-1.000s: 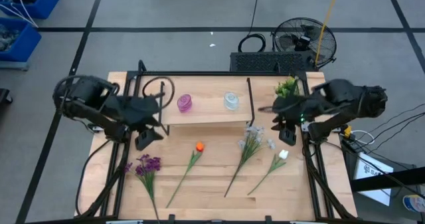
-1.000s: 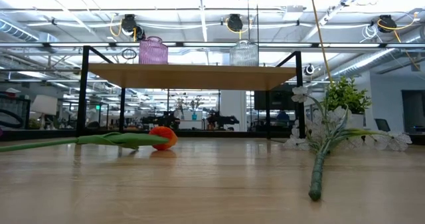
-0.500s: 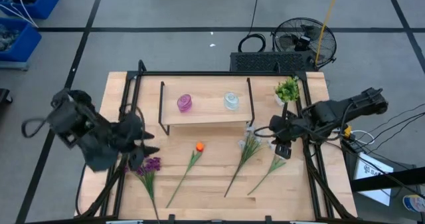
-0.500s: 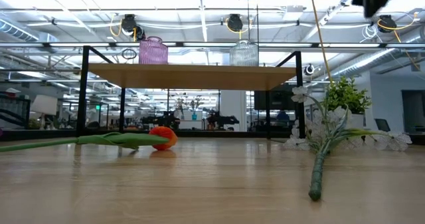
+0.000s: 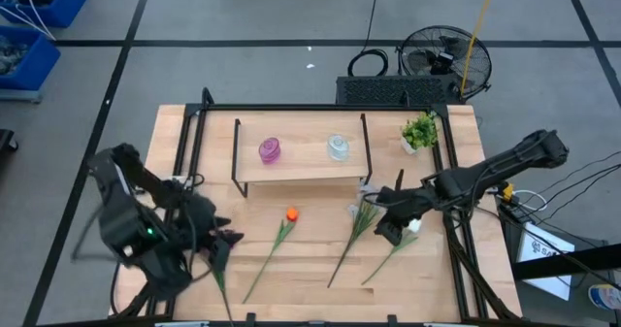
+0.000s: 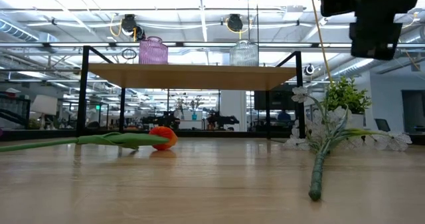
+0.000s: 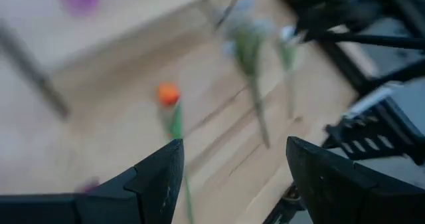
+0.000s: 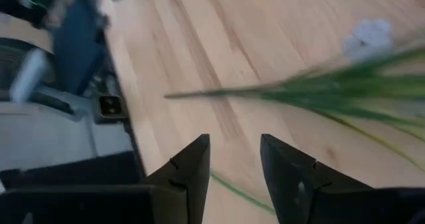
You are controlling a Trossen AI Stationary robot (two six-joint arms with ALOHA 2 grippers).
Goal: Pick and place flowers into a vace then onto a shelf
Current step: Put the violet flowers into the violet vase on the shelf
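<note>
Four flowers lie flat on the wooden table. The orange tulip (image 5: 291, 213) is at the middle and the pale spray (image 5: 365, 213) to its right. Farther right is the white bud (image 5: 414, 226). Of the purple flower only the stem (image 5: 222, 286) shows, at the near left. My left gripper (image 5: 228, 238) hovers open above the purple flower and hides its head. My right gripper (image 5: 386, 232) hangs open just left of the white bud, above its stem (image 8: 239, 192). The shelf (image 5: 301, 169) stands at the far middle and carries a pink vase (image 5: 270, 150) and a clear vase (image 5: 338, 147).
A small potted plant (image 5: 419, 130) stands at the far right, beside the shelf. Black frame rails (image 5: 456, 249) run along the table's left and right edges. Bare wood (image 5: 310, 288) lies between the flower stems near the front edge.
My left gripper has swung from the shelf's left end toward the near edge and down, turning as it went, and now covers the purple flower's head. My right gripper has sunk from beside the potted plant toward the table's middle, ending by the white bud. The flowers have not moved.
</note>
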